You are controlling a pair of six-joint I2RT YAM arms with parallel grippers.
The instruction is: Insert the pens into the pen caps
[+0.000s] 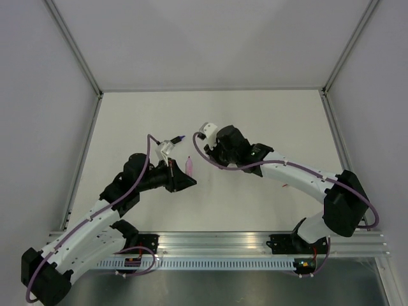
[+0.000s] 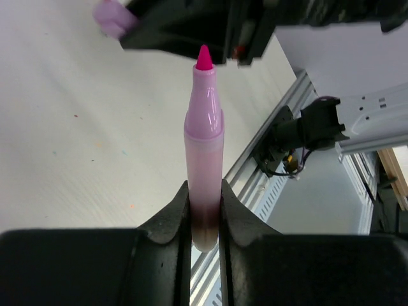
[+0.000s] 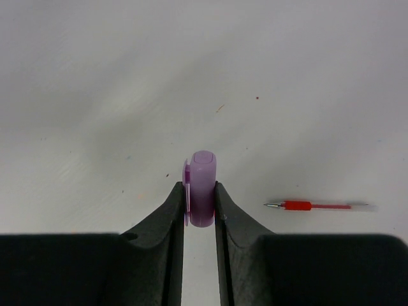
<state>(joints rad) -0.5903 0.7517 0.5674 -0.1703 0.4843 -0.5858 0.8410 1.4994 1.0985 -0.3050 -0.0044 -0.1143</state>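
Observation:
My left gripper (image 2: 204,191) is shut on the lower barrel of the pale pink pen (image 2: 204,127). The pen's bare magenta tip points up at the underside of the right gripper. In the top view the pen (image 1: 189,166) sticks out of the left gripper (image 1: 186,174), just left of the right gripper (image 1: 209,150). My right gripper (image 3: 199,191) is shut on a stubby pink-purple pen cap (image 3: 203,185) above the table. The cap also shows in the left wrist view (image 2: 115,16), off to the left of the pen tip and apart from it. The thin red pen (image 3: 319,206) lies uncapped on the table. The dark pen shows beside the left gripper in the top view; the other caps are out of view.
The white table (image 1: 210,115) is walled by grey panels and aluminium posts. The aluminium rail (image 1: 217,242) with both arm bases runs along the near edge. Purple cables loop along both arms.

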